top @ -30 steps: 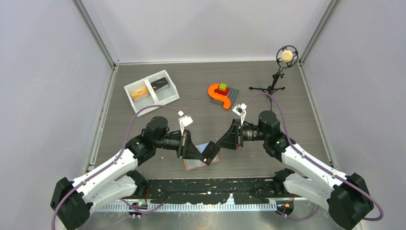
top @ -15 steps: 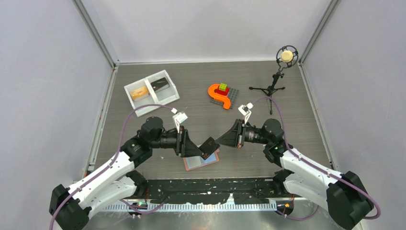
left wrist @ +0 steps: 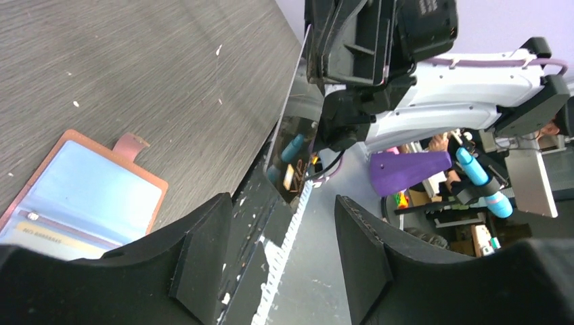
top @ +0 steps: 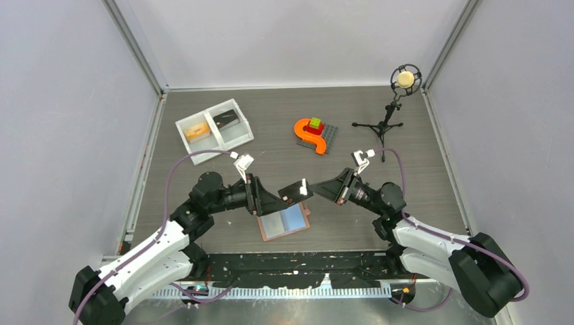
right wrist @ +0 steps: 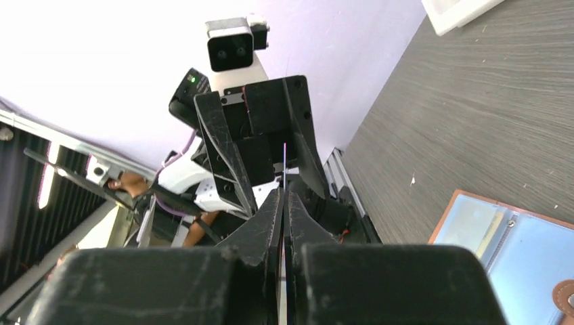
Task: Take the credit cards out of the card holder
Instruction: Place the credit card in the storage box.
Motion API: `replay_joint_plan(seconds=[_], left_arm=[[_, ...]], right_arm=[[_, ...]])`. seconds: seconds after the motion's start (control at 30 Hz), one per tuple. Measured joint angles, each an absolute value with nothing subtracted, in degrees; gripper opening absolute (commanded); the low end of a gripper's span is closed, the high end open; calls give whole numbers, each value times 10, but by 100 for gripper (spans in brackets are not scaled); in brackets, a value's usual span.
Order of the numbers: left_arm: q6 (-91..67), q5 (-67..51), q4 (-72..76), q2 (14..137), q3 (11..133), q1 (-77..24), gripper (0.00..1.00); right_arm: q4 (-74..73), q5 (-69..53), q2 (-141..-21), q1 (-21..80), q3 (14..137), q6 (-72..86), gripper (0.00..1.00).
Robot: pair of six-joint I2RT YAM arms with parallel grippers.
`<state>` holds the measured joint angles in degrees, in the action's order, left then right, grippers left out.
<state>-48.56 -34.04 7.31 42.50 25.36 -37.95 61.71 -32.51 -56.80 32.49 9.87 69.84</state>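
The card holder (top: pixel 285 222) lies spread open on the table near the front edge, salmon-brown rim and light blue pockets up; it also shows in the left wrist view (left wrist: pixel 81 196) and the right wrist view (right wrist: pixel 504 233). Above it hangs a dark credit card (top: pixel 293 189), seen edge-on as a thin sheet (left wrist: pixel 292 112) and as a thin line (right wrist: pixel 284 159). My right gripper (top: pixel 311 190) (right wrist: pixel 284 203) is shut on the card's right end. My left gripper (top: pixel 279 199) (left wrist: pixel 284 254) faces it just left of the card, open, with nothing between its fingers.
A white two-compartment tray (top: pixel 184 126) at the back left holds a dark card and a tan one. An orange and red toy on a grey plate (top: pixel 311 133) sits mid-back. A microphone on a small tripod (top: pixel 396 95) stands at the back right.
The card passed from my left gripper to my right. The right jaws shut on it, the left jaws opened. Both arms moved slightly toward the back above the holder.
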Motion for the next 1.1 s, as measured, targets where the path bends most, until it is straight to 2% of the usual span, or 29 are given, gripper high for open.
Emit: replay_joint_plan(seconds=[0.1, 0.3, 0.37, 0.47, 0.57, 0.77, 0.93, 1.1], left_arm=[[-510, -336, 112, 442, 249, -380, 47], [-540, -329, 170, 454, 249, -380, 14], [-544, -323, 176, 455, 249, -380, 9], [-551, -313, 175, 459, 249, -380, 6], [-552, -308, 175, 468, 249, -380, 7], [-552, -304, 175, 490, 253, -379, 28], [-554, -303, 179, 504, 256, -378, 39], [-556, -300, 192, 506, 256, -378, 45]], right_arm=[[651, -296, -581, 325, 80, 726, 5], [674, -246, -569, 325, 53, 750, 5], [671, -236, -557, 325, 49, 751, 5], [659, -225, -536, 325, 49, 750, 5], [649, -217, -523, 325, 49, 749, 5], [642, -210, -522, 325, 45, 749, 5], [642, -200, -523, 324, 39, 751, 5], [650, -193, -528, 322, 39, 755, 5]])
